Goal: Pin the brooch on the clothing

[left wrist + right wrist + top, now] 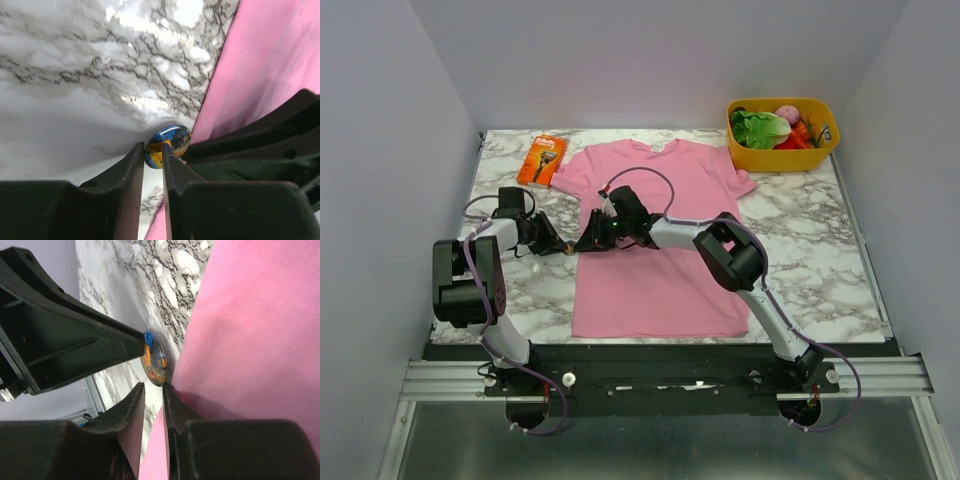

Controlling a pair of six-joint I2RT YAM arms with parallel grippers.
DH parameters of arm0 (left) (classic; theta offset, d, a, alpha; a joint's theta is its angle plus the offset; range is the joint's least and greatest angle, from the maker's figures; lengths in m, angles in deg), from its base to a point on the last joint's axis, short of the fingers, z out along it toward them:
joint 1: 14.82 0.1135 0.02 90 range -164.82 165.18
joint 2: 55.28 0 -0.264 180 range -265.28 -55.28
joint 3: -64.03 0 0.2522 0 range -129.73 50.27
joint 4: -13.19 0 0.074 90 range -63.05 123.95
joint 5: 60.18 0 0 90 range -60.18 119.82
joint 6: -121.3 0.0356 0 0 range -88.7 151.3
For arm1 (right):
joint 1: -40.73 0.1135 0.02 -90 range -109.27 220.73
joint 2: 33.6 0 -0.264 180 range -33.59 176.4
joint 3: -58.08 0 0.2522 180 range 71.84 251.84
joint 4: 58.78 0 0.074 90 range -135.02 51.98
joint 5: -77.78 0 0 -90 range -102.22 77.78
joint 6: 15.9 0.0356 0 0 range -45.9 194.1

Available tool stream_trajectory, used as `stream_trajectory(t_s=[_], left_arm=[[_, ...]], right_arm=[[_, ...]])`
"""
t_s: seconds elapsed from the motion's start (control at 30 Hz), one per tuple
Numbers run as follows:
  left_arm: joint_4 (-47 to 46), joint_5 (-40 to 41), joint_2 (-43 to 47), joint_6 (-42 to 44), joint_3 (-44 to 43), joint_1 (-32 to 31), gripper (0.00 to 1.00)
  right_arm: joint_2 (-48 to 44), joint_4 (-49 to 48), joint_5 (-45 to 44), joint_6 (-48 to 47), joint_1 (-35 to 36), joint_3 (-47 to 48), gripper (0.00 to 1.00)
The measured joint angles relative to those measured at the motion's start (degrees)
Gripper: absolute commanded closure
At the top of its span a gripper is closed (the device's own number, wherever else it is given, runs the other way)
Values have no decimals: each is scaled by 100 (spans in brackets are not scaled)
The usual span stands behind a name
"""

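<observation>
Top view: white marble table (800,240) w/ grey veins, plain pale walls (650,60). Pink short-sleeved fabric T-shirt (660,270) lies flat at centre. L gripper (557,246) and R gripper (590,243) meet tip to tip at its left edge.

L wrist view: fingers narrow, tips pinching the small round blue-and-gold brooch (174,139), upright just beside the T-shirt edge.

R wrist view: narrow gap btwn fingers, tips at fabric edge just below brooch. Cannot tell if fabric is gripped.

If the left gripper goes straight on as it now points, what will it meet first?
The brooch is already held in the left gripper's tips; behind it comes first the table top beside the shirt's edge, though depth is unclear.
</observation>
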Motion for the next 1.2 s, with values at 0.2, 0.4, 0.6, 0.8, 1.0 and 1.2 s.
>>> stream_trajectory(t_s=[0.2, 0.4, 0.6, 0.8, 1.0, 1.2], left_arm=[[116, -260, 203, 92, 267, -52, 72], [114, -645, 350, 46, 481, -291, 73], [103, -769, 367, -22, 507, -450, 73], [210, -772, 450, -22, 505, -463, 72], [227, -820, 597, -20, 417, -529, 70], [295, -831, 662, 4, 374, -533, 64]], right_arm=[[-195, -4, -94, -94, -11, -262, 72], [-437, -68, -114, -151, 7, -505, 72], [-728, -223, -142, -157, 9, -813, 77], [-772, -166, -236, -293, 9, -861, 93], [-772, 321, -459, -557, 33, -815, 99], [-844, 525, -505, -748, 37, -809, 99]])
